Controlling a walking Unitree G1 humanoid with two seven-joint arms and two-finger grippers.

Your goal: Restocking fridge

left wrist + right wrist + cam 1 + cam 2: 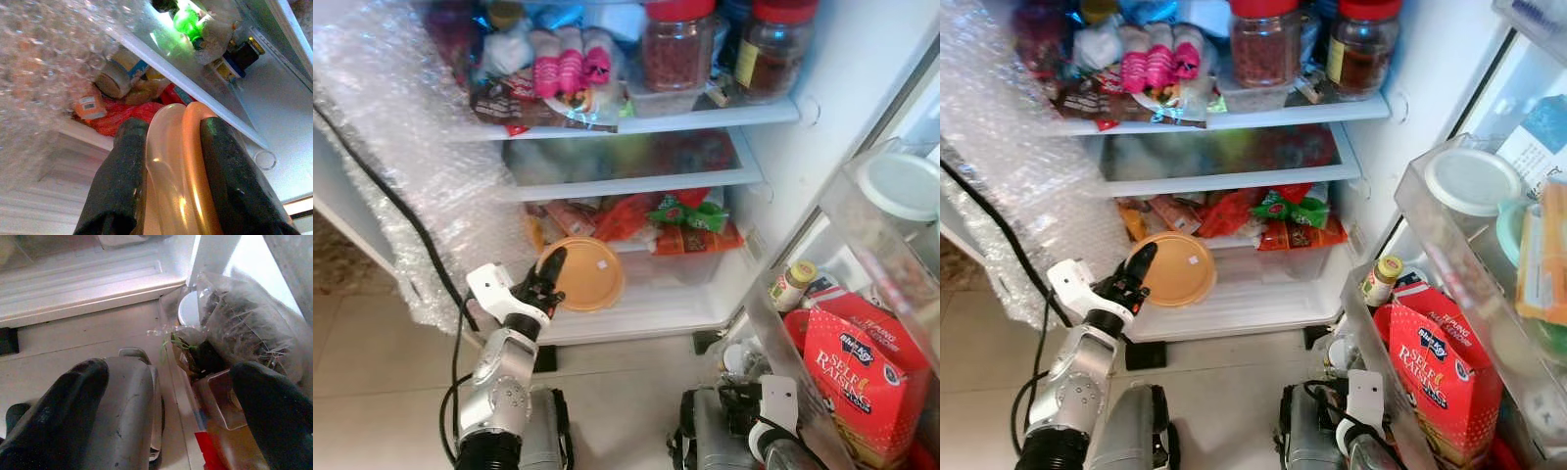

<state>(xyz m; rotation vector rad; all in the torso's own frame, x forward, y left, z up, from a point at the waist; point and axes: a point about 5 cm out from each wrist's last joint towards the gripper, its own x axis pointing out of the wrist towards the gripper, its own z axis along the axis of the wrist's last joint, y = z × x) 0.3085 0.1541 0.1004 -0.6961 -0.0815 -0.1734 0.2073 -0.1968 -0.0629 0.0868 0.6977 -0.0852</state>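
A round orange container with a lid point(584, 274) is held by its rim in front of the fridge's lowest shelf point(636, 305). My left gripper point(548, 279) is shut on it; in the left wrist view the two black fingers point(122, 181) pinch the translucent orange rim point(178, 166). The right gripper point(166, 396) hangs low by my body near the door, its fingers wide apart with nothing between them. Behind the container lie red and green packets point(680, 220).
The open fridge door's bins on the right hold a red self-raising flour box point(862, 377), a small jar point(791, 284) and a white lid point(901, 184). Bubble wrap point(406, 157) and a black cable point(406, 220) hang on the left. Upper shelves hold jars point(677, 44) and packets.
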